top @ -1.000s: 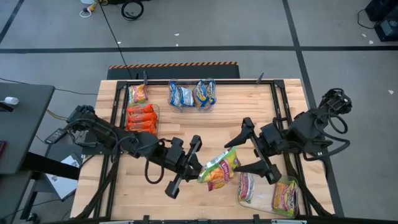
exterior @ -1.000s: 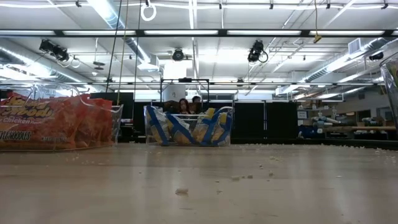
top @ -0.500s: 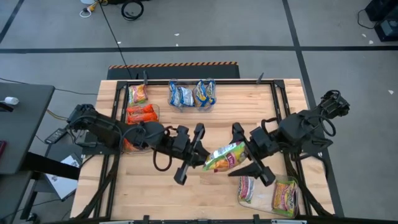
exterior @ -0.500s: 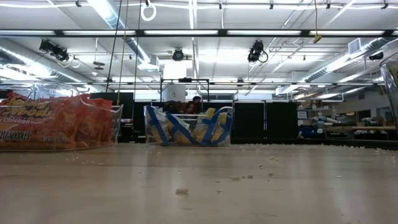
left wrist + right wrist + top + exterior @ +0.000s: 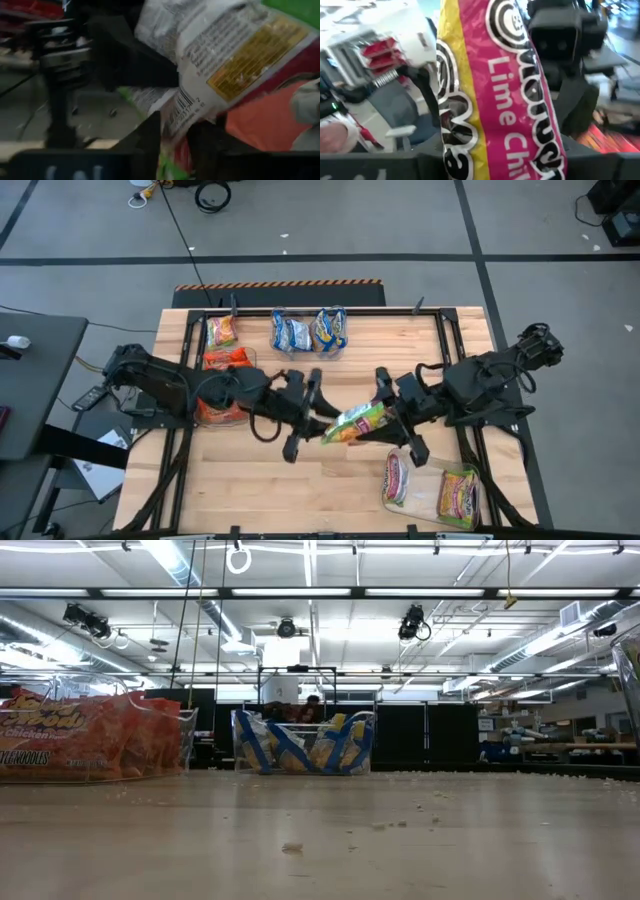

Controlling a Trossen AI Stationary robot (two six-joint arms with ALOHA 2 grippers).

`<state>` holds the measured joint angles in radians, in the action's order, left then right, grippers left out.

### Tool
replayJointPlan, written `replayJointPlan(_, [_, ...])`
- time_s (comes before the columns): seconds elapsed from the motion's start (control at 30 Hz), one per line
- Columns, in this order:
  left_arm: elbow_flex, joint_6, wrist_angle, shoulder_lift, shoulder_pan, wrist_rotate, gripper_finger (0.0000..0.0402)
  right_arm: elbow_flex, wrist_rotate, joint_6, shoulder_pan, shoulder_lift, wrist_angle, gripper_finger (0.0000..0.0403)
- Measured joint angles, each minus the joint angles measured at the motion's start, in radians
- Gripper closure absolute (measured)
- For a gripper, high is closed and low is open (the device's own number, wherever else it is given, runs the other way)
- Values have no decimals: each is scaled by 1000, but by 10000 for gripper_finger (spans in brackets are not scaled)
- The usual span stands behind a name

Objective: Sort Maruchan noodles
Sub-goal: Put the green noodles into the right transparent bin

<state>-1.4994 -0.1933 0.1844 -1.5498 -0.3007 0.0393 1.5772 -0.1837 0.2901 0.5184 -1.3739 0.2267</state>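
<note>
Wooden boards make the table (image 5: 300, 500), which stands on a grey floor inside a dark metal frame. At the near right corner lies a clear tray (image 5: 425, 510) with a silver-white and red packet (image 5: 397, 480) and a yellow-green and pink packet (image 5: 459, 495) in it. A little farther, in the middle of the table, the two grippers meet above the wood. The left gripper (image 5: 303, 415) is opening to let go of one end of a yellow-green Maruchan packet (image 5: 354, 424), and its wrist view shows the dark fingers (image 5: 150, 135) parted around the edge with the barcode. The right gripper (image 5: 397, 420) is at the other end; its jaws seem to be around the packet, but whether they press it I cannot tell. In the right wrist view the packet (image 5: 515, 100) is crinkly, with a pink band and the words "Lime Chi". This looks like a handover. The risk, in my judgement, is that one gripper lets go before the other grips well, and then the smooth packet falls on the table; if both pull, the thin wrapper may tear. At the far left, orange-red packets (image 5: 225, 360) lie in a tray, and at the far edge blue-and-yellow packets (image 5: 310, 330) stand in another one.
</note>
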Motion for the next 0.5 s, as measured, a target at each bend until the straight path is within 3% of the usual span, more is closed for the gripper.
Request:
replayJointPlan(0.1, [1, -1, -128, 56, 14, 16, 264, 0, -74, 50, 10, 41, 123, 230])
replayJointPlan(0.23, [0, 1, -393, 171, 7, 55, 211, 3, -200, 254, 43, 101, 398, 232])
replayJointPlan(0.37, [0, -34, -725, 283, -5, 159, 193, 3, -323, 627, 97, 84, 831, 239])
replayJointPlan(0.5, [0, -116, -1006, 377, 2, 315, 197, 0, -282, 1119, 132, -25, 1149, 238])
